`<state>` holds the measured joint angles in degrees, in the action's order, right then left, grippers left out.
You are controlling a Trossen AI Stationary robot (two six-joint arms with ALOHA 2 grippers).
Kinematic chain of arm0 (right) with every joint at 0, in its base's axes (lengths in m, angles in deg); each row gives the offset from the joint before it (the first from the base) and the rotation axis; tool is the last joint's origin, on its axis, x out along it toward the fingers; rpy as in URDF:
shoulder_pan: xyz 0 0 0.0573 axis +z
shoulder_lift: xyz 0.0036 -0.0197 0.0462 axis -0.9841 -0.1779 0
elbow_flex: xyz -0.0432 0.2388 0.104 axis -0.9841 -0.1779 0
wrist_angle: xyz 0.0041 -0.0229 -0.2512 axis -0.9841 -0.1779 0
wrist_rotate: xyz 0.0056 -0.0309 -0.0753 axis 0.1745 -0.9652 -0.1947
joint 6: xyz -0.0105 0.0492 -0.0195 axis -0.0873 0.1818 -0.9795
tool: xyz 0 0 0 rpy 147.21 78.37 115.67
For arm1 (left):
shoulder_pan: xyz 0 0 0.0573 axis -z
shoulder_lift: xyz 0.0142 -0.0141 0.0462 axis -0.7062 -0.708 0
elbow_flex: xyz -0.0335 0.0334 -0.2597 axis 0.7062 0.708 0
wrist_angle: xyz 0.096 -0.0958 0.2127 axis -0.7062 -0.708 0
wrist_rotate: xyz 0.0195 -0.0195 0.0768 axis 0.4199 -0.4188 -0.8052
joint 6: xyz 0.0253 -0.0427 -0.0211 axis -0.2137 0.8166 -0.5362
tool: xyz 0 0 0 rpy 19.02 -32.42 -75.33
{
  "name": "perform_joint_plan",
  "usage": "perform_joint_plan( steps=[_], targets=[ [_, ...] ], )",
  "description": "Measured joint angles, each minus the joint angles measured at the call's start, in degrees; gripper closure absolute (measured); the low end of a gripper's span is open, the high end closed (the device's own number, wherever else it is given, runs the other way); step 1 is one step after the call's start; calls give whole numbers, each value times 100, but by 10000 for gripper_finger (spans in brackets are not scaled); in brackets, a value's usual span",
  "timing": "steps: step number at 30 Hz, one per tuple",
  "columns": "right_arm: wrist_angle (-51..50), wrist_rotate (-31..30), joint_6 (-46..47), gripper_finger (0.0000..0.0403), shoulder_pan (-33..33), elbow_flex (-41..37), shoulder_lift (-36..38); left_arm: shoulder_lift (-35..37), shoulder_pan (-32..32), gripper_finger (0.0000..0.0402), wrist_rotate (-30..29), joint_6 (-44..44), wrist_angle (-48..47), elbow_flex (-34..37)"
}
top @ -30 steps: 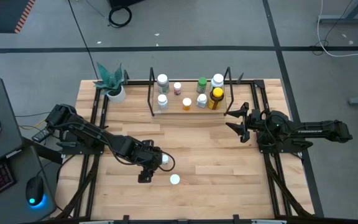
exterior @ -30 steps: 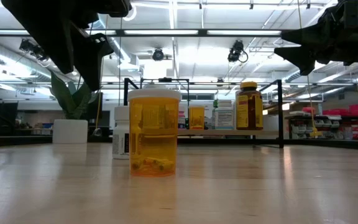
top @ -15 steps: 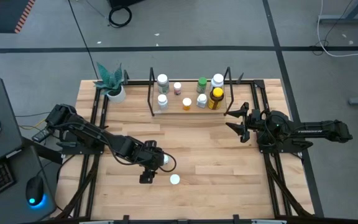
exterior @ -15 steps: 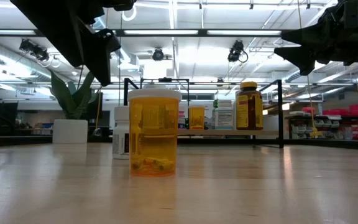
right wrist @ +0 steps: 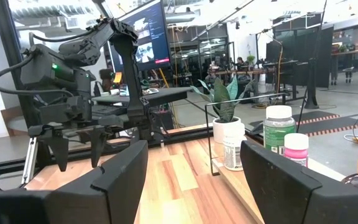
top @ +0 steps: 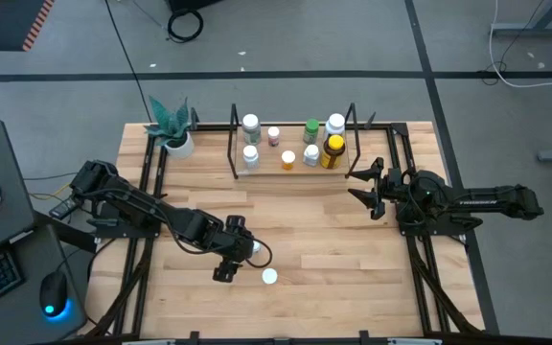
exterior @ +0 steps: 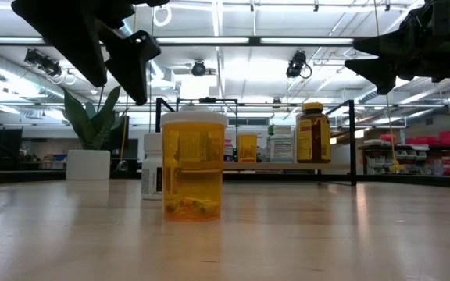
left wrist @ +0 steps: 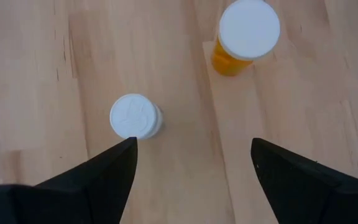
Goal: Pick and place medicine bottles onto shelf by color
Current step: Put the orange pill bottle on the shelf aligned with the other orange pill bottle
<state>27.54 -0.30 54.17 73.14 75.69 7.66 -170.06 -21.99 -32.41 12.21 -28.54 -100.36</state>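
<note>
Clearly the left gripper (left wrist: 192, 163), jaws spread wide, hangs above the upright small white round bottle (left wrist: 135, 117), which stands farther back than the orange white-capped bottle (left wrist: 245, 36)

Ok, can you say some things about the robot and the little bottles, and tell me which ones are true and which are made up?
1. Two bottles stand on the table outside the shelf. True: an orange bottle and a white bottle.
2. The left gripper is holding the white bottle. False: its jaws are open and hang above the table, holding nothing.
3. The orange bottle has a white cap. True.
4. The plant pot stands on the shelf. False: it stands on the table beside the shelf.
5. The right gripper is lifting a bottle. False: it holds nothing and waits near the shelf's right end.
</note>
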Motion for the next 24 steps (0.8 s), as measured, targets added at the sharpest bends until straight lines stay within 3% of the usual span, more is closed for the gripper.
perform_joint_plan(
  steps=[11, 24],
  targets=[
    [0, 0, 0, 138, 0, 0, 0, -26, -62, 81, 0, -105, 198, 0],
    [2, 0, 0, 138, 0, 0, -1, -624, -16, 85, 292, -841, 1013, -4]
  ],
)
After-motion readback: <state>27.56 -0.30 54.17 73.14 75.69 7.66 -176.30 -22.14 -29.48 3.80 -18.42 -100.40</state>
